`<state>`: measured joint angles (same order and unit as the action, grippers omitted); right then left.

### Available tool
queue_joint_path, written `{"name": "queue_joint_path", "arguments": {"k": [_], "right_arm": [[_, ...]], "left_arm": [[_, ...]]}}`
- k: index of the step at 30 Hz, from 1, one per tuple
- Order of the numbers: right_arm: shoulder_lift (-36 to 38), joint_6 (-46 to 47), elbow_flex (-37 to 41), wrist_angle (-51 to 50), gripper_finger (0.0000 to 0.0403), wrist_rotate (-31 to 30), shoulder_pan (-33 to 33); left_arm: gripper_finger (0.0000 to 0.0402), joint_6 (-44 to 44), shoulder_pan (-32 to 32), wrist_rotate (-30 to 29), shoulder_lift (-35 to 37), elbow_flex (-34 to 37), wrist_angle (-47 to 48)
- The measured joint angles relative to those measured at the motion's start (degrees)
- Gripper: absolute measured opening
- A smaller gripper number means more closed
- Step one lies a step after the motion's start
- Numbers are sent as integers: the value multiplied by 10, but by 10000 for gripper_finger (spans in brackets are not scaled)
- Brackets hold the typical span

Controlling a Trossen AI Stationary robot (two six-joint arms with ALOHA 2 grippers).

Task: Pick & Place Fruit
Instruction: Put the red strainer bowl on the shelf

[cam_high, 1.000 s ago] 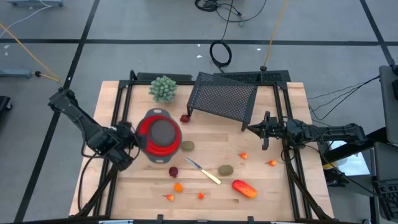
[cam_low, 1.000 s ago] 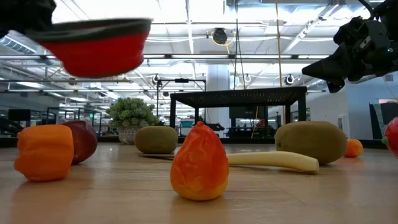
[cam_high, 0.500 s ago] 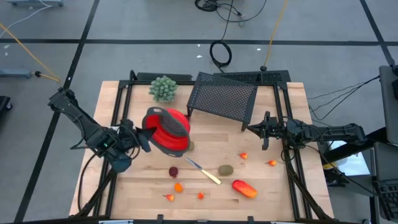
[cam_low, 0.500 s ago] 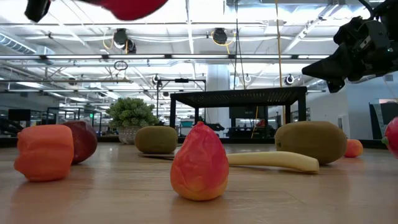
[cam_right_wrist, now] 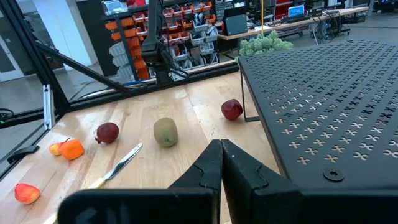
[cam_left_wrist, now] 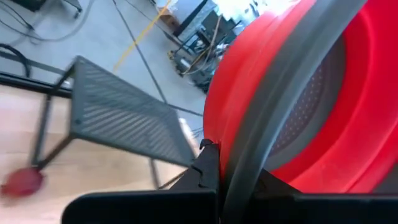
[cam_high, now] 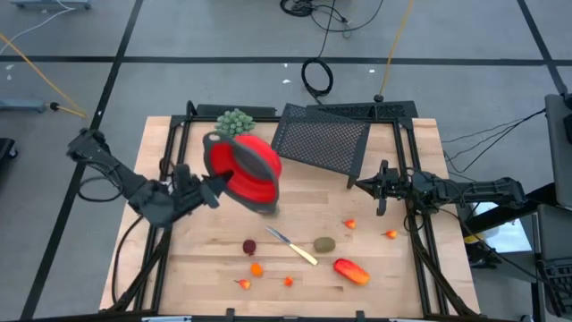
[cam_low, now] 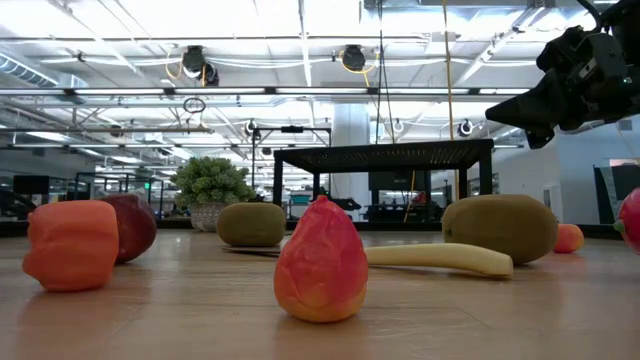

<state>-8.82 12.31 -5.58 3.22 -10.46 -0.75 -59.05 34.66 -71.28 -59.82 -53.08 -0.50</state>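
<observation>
My left gripper [cam_high: 213,187] is shut on the round red bowl [cam_high: 248,172] with a grey rim, held high above the table's left half and tipped steeply. Fruit lies on the table: a kiwi [cam_high: 324,243], a dark red round piece [cam_high: 249,247], a long orange-red piece [cam_high: 351,270] and tiny orange bits [cam_high: 256,268]. The right wrist view shows a second kiwi [cam_right_wrist: 165,132] and another dark red piece [cam_right_wrist: 232,109]. My right gripper [cam_high: 381,193] is shut and empty, hovering at the table's right side. My left gripper holds the bowl by its grey rim [cam_left_wrist: 249,163], one finger [cam_left_wrist: 206,167] on the red outer wall and the other on the inner side. The fingers come level from the table's left. The bowl is lifted clear of the table and tipped toward its side.
A black mesh rack [cam_high: 322,139] stands at the far middle, a green plant-like bunch [cam_high: 234,120] at the far left of it. A slim knife [cam_high: 293,248] lies between the dark red piece and the kiwi. The near left of the table is bare wood.
My left gripper has gone up and toward the table's far right with the bowl and has turned. The bowl, level a second ago, has tipped steeply and risen out of the low view.
</observation>
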Motion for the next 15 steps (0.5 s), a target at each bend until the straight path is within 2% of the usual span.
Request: {"name": "queue_joint_path", "arguments": {"k": [3,7,11,15], "right_arm": [[0,0,0,0,0,0,0],[0,0,0,0,0,0,0],[0,0,0,0,0,0,0],[0,0,0,0,0,0,0]], "left_arm": [[0,16,-34,37,-1,0,-68],[0,-1,-82,116,-1,0,-126],[0,-39,-125,201,-2,0,-148],[0,-87,-157,253,-2,0,-148]]}}
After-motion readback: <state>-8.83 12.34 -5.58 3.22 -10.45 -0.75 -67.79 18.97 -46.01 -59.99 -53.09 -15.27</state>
